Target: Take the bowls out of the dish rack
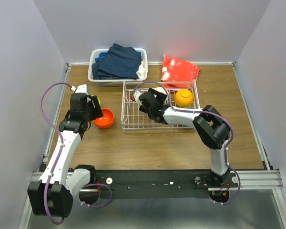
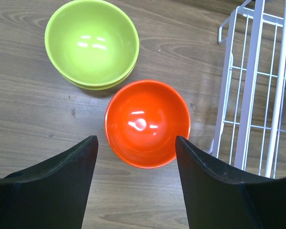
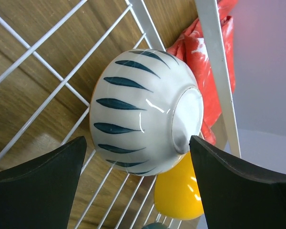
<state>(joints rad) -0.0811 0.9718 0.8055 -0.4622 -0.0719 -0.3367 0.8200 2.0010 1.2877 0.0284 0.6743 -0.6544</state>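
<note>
Brown wood grain covers the table [image 1: 148,148], which carries a white wire grid dish rack [image 1: 133,121] at its middle. Left of the rack and outside it, a red-orange glossy bowl [image 2: 147,123] sits upright on the wood. Just beyond it two lime green bowls [image 2: 91,43] are nested one inside the other. The left gripper [image 2: 136,140] hangs above the red-orange bowl, jaws spread wide with nothing between them.

Inside the rack the right gripper [image 3: 138,143] is likewise spread apart. Its black fingers [image 3: 43,191] flank a white round bowl with dark ribbed stripes [image 3: 143,126], which lies tipped on its side, foot ring toward the rack's wall. Whether the fingers touch it I cannot tell. Beside that bowl a yellow-orange bowl [image 3: 178,193] rests in the rack, toward its far right corner in the top view.

Beyond the rack stand a solid white plastic tub of dark blue clothes [image 1: 118,66] and a crumpled red plastic bag [image 1: 180,70].
</note>
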